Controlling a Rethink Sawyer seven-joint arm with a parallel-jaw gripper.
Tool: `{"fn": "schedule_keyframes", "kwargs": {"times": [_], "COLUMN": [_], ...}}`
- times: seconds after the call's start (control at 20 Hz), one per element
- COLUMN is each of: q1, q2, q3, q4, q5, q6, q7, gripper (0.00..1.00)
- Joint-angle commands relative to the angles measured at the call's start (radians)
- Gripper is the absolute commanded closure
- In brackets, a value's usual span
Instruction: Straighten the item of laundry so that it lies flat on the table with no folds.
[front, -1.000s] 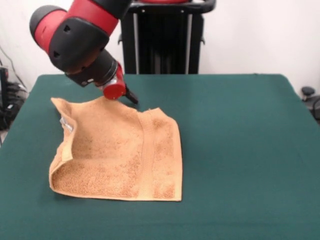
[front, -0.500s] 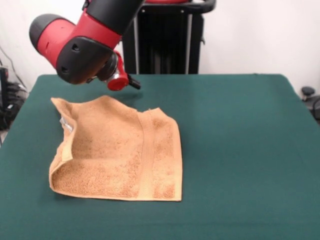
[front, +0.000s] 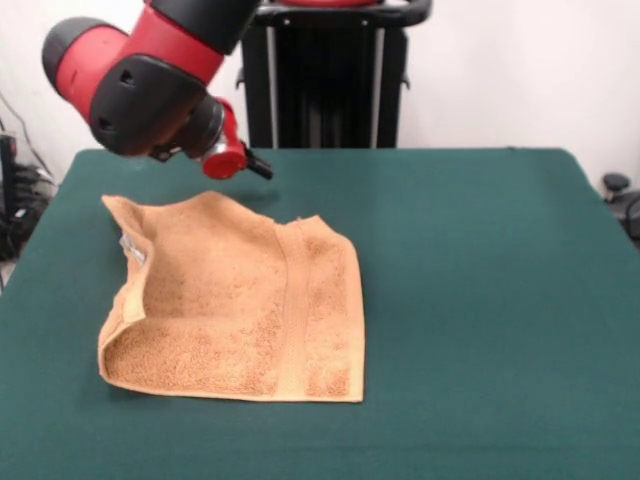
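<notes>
One dark green cloth covers the table (front: 480, 300) edge to edge; behind it stand a white wall and a black upright stand (front: 325, 75). Most of the surface is bare: the whole right half and the near strip are open. The towel (front: 235, 300) lies on the left half, clear of all table edges. Its left side is folded over on itself, forming a raised doubled edge; a flat woven band (front: 293, 310) runs front to back near its right edge. A small white tag (front: 131, 248) shows at the left fold; no writing is legible. The claw (front: 258, 166) hangs above the table just behind the towel's far edge, apart from it; it is closed.
</notes>
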Motion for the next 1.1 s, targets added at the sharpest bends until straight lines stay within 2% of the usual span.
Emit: {"fn": "schedule_keyframes", "kwargs": {"times": [0.05,0.2,0.35,0.8,1.1], "q1": [-0.023,-0.044,-0.082,-0.094,-0.116], "q2": [-0.049,-0.077,-0.104,-0.111,-0.114], "q3": [0.137,0.16,0.208,0.222,0.258], "q4": [-0.028,-0.008,0.006,0.017,0.021], "q5": [0.124,0.162,0.186,0.217,0.219], "q6": [0.101,0.086,-0.016,0.034,-0.028], "q7": [0.125,0.107,0.132,0.096,0.108], "gripper": [1.0,1.0,1.0,1.0,1.0]}}
